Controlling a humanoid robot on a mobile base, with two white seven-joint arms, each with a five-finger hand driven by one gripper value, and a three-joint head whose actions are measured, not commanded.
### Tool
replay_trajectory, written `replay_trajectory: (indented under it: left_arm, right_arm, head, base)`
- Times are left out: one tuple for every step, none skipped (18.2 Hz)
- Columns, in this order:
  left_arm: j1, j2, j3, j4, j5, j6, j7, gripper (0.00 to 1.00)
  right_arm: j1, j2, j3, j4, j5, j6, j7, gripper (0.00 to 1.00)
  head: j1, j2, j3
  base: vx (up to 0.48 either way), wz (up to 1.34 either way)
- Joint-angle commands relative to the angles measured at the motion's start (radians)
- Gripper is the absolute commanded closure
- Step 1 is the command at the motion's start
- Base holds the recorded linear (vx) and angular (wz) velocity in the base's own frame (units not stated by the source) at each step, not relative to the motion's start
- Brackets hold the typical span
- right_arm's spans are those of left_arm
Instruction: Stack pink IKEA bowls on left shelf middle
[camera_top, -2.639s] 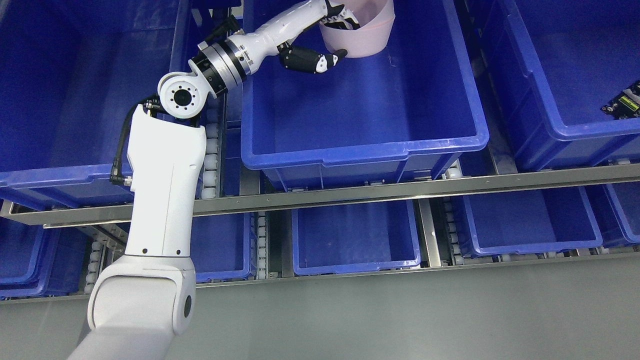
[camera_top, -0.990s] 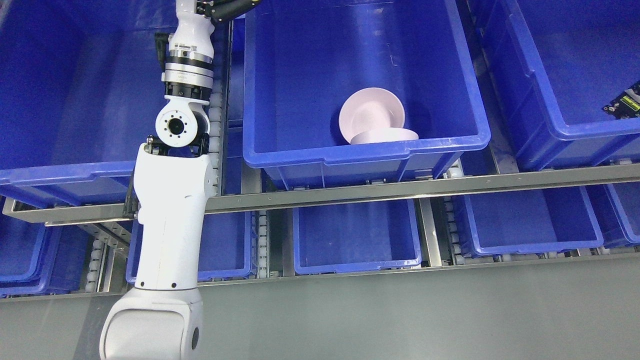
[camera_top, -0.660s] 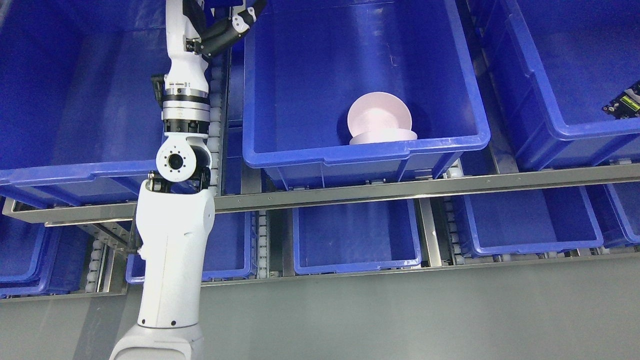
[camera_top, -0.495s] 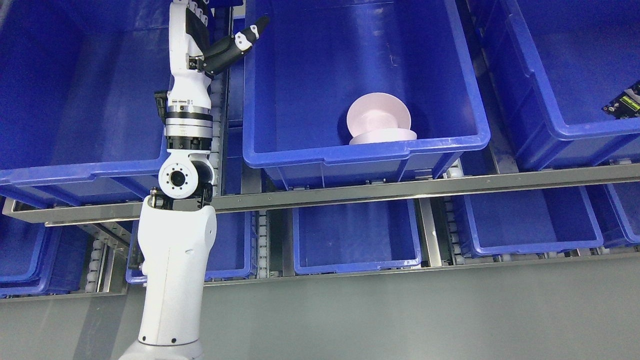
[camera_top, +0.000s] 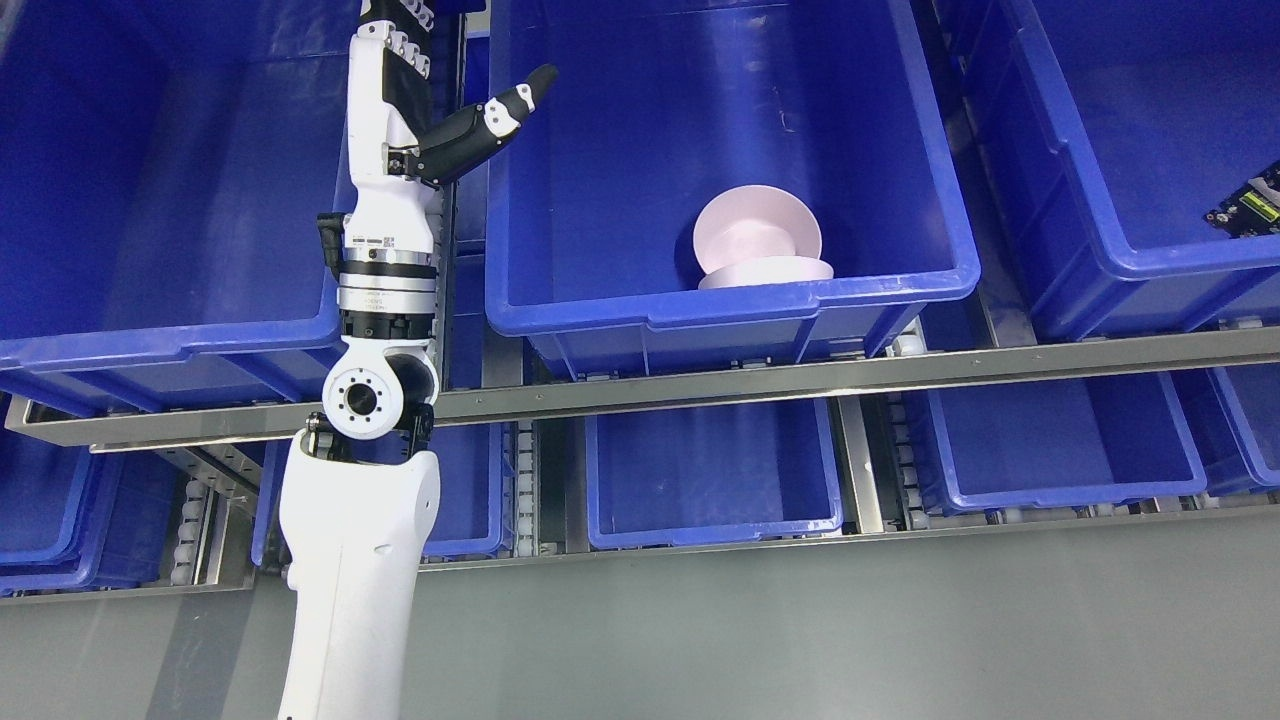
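Observation:
Two pink bowls (camera_top: 757, 240) rest in the middle blue bin (camera_top: 730, 290) on the upper shelf, near its front wall. One bowl leans tilted on the other; the lower one shows only its rim (camera_top: 766, 273). My left hand (camera_top: 440, 90) stands upright over the gap left of that bin, well apart from the bowls. Its thumb (camera_top: 480, 125) sticks out to the right, the fingers reach up past the picture's top, and it holds nothing. My right arm does not show.
Large blue bins flank the middle bin at left (camera_top: 170, 340) and right (camera_top: 1150, 260); a small dark item (camera_top: 1248, 205) lies in the right one. A steel shelf rail (camera_top: 800, 380) runs across. Smaller blue bins (camera_top: 710, 475) sit on the lower shelf above grey floor.
My left hand let go of the bowls, which now rest near the bin's front wall. The arm swung left out of the bin and has been drawing back upward.

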Motion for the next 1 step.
replay_trajectory:
  left_arm:
    - [0.016,0.017,-0.016,-0.081,0.002,0.003,0.001,0.00]
  right_arm:
    - [0.000,-0.017,-0.005,-0.017,-0.002,0.000,0.000,0.00]
  head:
    - [0.0000,0.000,0.000]
  base:
    - [0.000,0.00]
